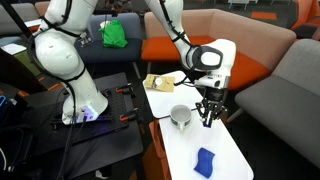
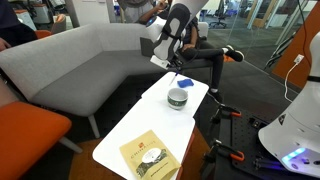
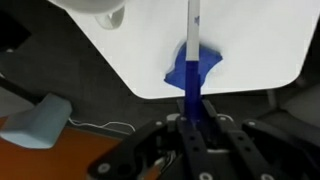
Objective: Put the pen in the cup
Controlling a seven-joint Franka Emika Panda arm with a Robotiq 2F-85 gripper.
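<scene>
- The gripper (image 3: 190,128) has its fingers closed on the pen (image 3: 189,95). In the wrist view the thin blue shaft runs straight out from between them and ends in a pale tip.
- So the pen is up in the air in the gripper's hold, neither on the table nor in the cup.
- From that same view the pen lies in line with a blue cloth (image 3: 206,67) on the white table (image 3: 250,40). I can't tell how high above it the pen sits.
- The cup (image 1: 180,117) stands upright on the table, mouth up, just beside the gripper (image 1: 208,116) in an exterior view.
- In the wrist view only a cut-off bit of the cup shows at the top edge, off to one side of the pen.
- The cloth (image 1: 205,160) lies apart from the cup, towards one end of the table.
- A yellowish packet (image 2: 150,155) lies at the opposite end, well away from the cup (image 2: 178,98).
- Grey and orange sofas stand around the table.
</scene>
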